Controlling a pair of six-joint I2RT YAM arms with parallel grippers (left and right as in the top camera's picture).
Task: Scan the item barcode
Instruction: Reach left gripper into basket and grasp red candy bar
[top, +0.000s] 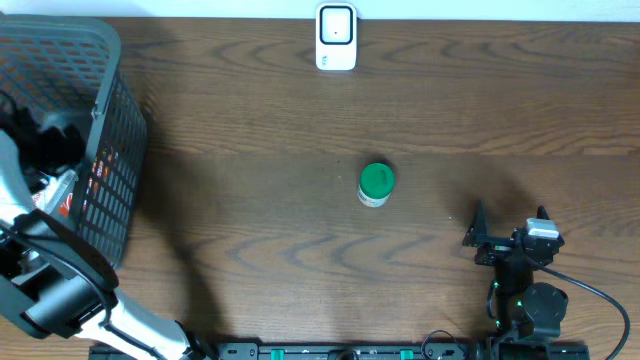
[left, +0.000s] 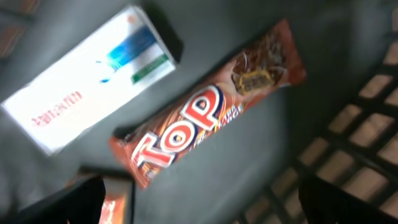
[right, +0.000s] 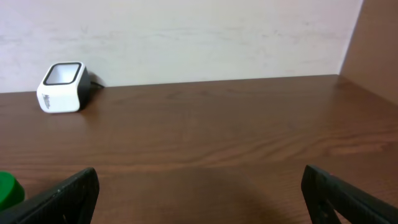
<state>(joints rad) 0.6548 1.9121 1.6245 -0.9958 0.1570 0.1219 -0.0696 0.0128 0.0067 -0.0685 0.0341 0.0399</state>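
Early stage: nothing picked, nothing scanned. Left gripper (left: 208, 204) is down inside the basket (top: 108, 62) at the overhead's left edge, fingers spread and empty, above a TOP snack bar (left: 205, 118) lying diagonally beside a white box (left: 87, 81). Right gripper (top: 508, 224), lower right, is spread and empty. Green-lidded jar (top: 376, 184) stands mid-table, scanner (top: 336, 37) top centre. Still to do: grasp, carry, present barcode.

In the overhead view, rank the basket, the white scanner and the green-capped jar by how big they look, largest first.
1. basket: by far the largest, even though the frame edge cuts it off.
2. white scanner.
3. green-capped jar: about half the size of the scanner.
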